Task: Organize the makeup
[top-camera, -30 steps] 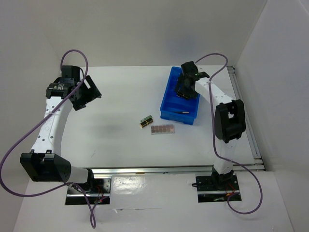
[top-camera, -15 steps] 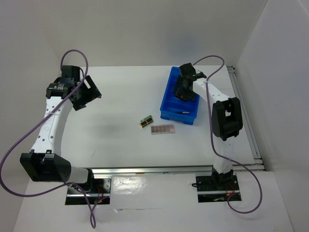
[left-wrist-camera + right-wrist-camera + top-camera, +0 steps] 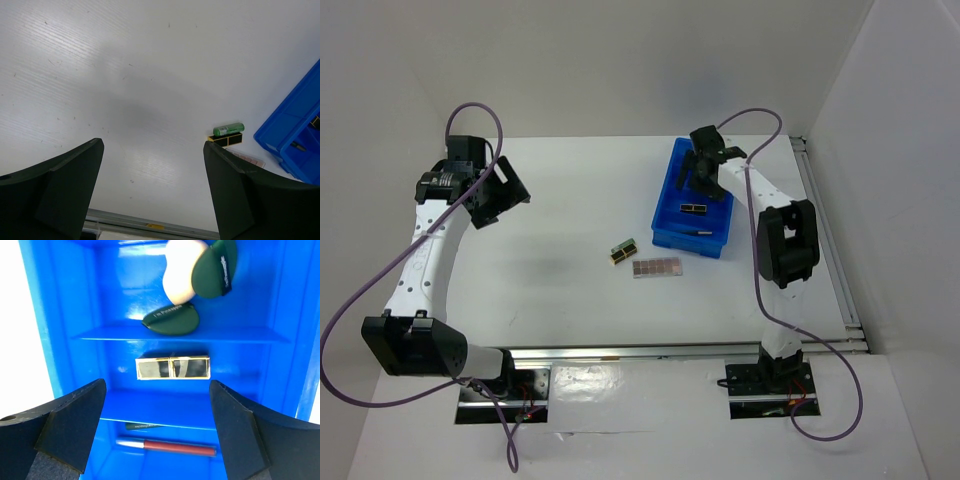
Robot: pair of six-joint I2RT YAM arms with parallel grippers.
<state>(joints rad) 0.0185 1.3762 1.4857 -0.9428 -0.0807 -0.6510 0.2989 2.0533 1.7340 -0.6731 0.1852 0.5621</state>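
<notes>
Lipstick tube (image 3: 172, 367), black-gold, is lying flat in mid compartment of blue bin (image 3: 60, 300), apart from sponge (image 3: 182, 272), prob. grouping by type. R gripper (image 3: 156, 390) is hovering above, fingers spread, empty. L gripper (image 3: 152, 150), also spread, is idling far from palette strip (image 3: 657, 267).

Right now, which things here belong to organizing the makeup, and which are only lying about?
Job: beige egg sponge, two dark-green discs, black-gold lipstick tube, red pencil, green tube, brown-pink palette strip, blue plastic bin.
Other: purple cables.
</notes>
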